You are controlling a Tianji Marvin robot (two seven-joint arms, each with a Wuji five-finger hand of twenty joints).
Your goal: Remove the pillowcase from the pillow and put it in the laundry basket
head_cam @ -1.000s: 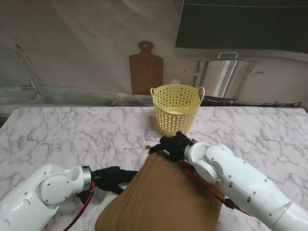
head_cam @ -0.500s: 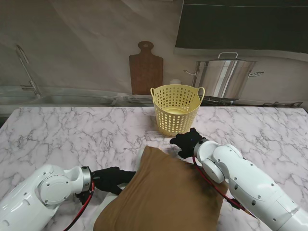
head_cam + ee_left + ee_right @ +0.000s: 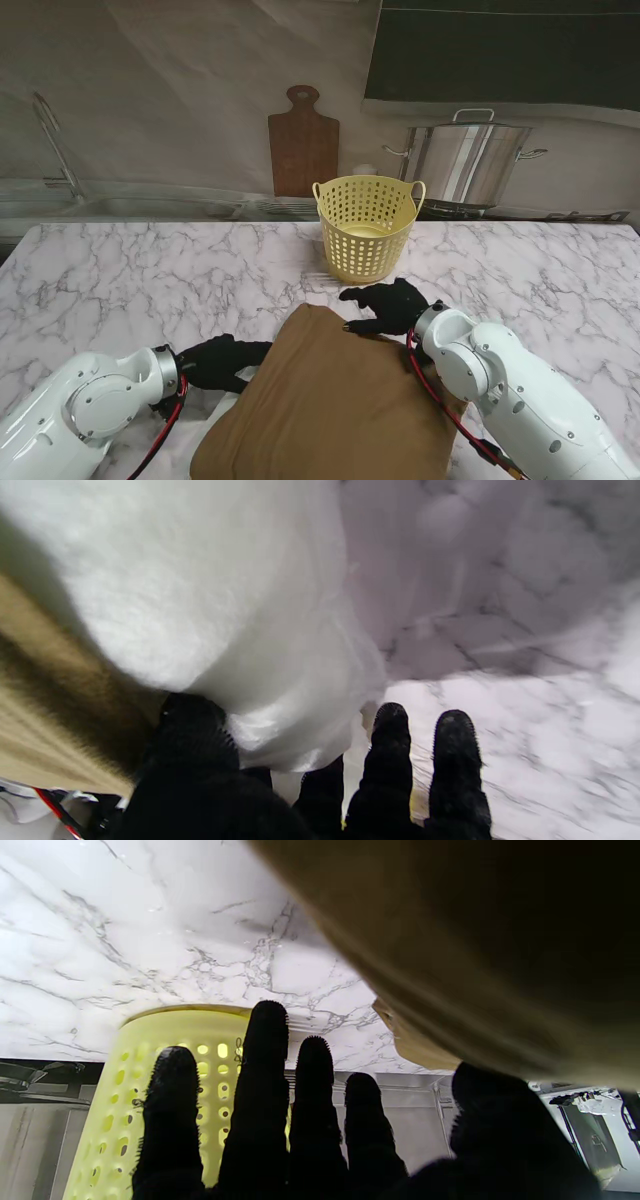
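Looking at the pillowcase (image 3: 330,400) first: it's the tan cover, not yet off the pillow (image 3: 200,580), lying on the marble table (image 3: 150,280) on the near side of the laundry basket (image 3: 366,226), with bare table between the two. White stuffing pokes out of the case's open end on the left side; the left wrist view shows that clearly.

The left robot hand (image 3: 215,362) sits right at that exposed white corner, thumb on one side and fingers (image 3: 390,760) on the other. Honestly I can't tell if it's really clamped on the pillow or just touching.

The right robot hand (image 3: 388,306) is at the case's corner nearest the basket, fingers spread flat, holding nothing, hovering beside the fabric.

So I'd say we're mid-strip: case not off yet. The next move probably needs the right hand to get a real grip on that closed corner and pull toward the basket while the left anchors the pillow.
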